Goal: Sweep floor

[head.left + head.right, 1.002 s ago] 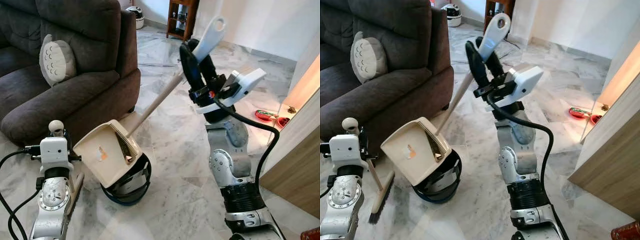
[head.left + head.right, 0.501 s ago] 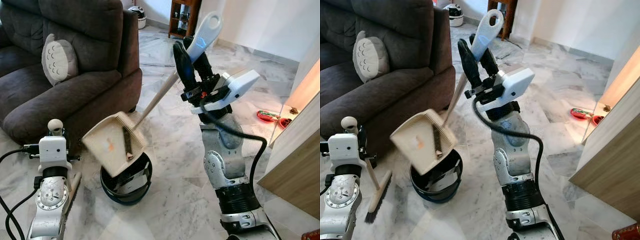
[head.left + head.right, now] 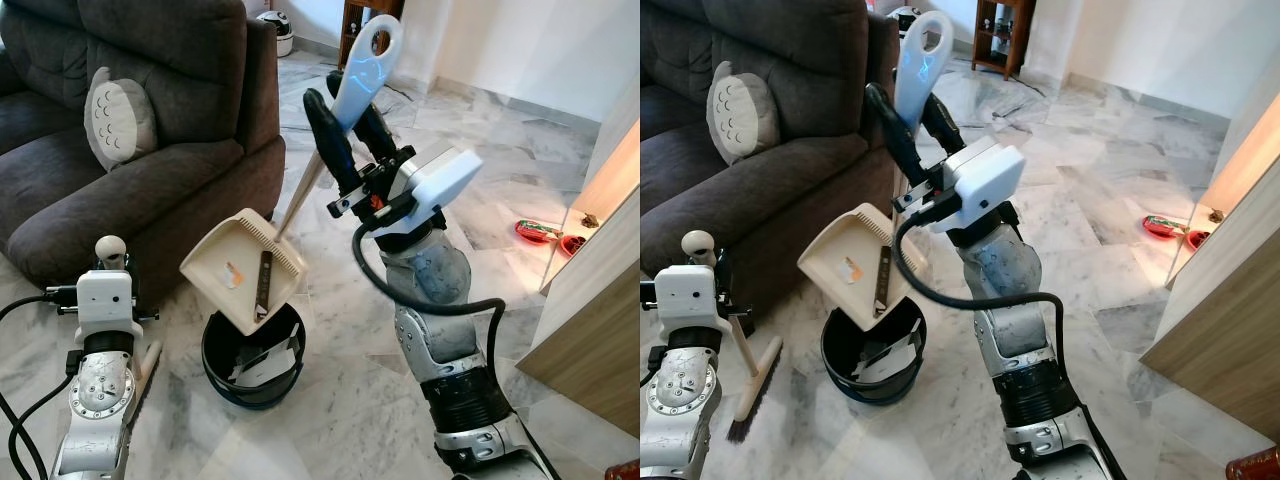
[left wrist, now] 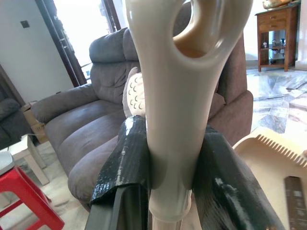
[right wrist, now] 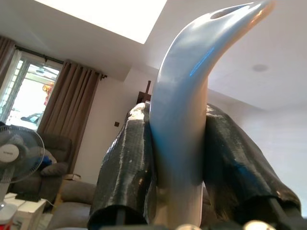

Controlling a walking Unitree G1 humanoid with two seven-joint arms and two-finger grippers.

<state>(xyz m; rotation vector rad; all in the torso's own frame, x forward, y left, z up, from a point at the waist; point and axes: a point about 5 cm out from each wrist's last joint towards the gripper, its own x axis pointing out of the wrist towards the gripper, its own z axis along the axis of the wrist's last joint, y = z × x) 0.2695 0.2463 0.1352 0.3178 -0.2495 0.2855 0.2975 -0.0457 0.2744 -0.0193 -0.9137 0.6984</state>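
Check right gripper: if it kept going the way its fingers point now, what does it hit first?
Likely nothing nearby. The right gripper, shut on the dustpan handle, points up and back over the sofa; its wrist view looks along the fingers toward open ceiling. Depth is unclear.

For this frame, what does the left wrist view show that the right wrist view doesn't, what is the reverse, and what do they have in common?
Left wrist view: the left claw clamped on the cream broom handle, with the grey sofa, its cushion, a red stool and the toothed edge of the dustpan beyond.
Right wrist view: the right claw clamped on the pale dustpan handle, against brown curtains and a standing fan.
Shared: two black fingers gripping a looped handle end.
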